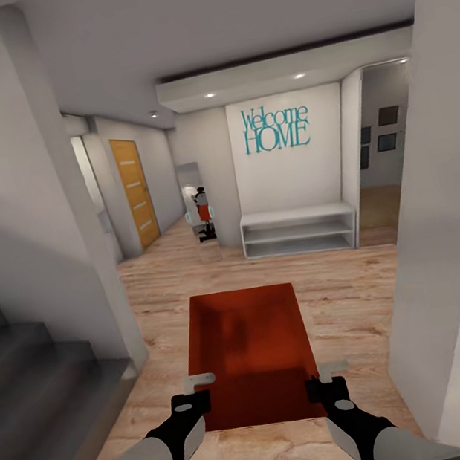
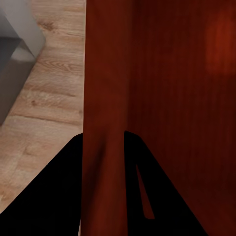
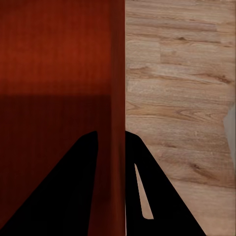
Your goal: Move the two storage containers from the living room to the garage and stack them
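One red-orange storage container [image 1: 251,347] hangs in front of me above the light wood planks of a hallway, its open top toward the head view. My left gripper [image 1: 197,397] is shut on its left wall near the close corner. My right gripper [image 1: 323,382] is shut on the right wall. In the left wrist view the left gripper [image 2: 103,142] has its black fingers [image 2: 59,196] on either side of the container's wall [image 2: 103,98]. The right wrist view shows the right gripper [image 3: 111,140] clamping the container's opposite wall [image 3: 117,73] the same way.
Grey stairs [image 1: 37,377] and a wall corner [image 1: 87,232] stand at the left. A broad pale pillar [image 1: 440,223] stands at the right. Ahead are a white shelf bench [image 1: 298,229], a mirror [image 1: 197,205], a yellow-wood door [image 1: 135,190] and a doorway [image 1: 384,165]. Wood floor [image 1: 347,292] lies open ahead.
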Tool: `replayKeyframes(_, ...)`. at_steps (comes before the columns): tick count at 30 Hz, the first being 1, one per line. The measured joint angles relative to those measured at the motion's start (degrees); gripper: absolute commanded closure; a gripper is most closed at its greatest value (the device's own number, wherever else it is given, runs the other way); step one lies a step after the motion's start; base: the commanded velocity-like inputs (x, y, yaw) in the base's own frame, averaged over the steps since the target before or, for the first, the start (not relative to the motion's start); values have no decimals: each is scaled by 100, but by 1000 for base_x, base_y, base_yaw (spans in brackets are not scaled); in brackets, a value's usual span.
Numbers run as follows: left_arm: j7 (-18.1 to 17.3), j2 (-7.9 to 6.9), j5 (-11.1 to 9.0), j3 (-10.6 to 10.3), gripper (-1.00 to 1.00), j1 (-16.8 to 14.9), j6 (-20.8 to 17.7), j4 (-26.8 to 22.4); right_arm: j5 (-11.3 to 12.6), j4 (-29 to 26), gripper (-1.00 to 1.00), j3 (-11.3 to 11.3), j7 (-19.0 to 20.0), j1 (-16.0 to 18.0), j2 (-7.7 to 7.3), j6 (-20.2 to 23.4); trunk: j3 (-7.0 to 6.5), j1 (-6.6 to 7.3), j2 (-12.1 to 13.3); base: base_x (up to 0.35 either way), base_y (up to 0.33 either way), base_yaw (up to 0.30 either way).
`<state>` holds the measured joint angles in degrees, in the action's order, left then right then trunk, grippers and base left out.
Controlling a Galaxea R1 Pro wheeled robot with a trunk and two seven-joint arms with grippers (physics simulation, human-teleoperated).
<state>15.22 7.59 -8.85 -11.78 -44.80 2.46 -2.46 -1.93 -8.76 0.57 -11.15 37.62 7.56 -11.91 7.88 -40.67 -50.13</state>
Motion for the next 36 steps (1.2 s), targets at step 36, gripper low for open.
replayKeyframes(36, -2, -1, 0, 0, 100, 0, 0, 0, 0, 0, 100, 1, -2, 0, 1, 0, 0, 0, 0, 325, 0, 0)
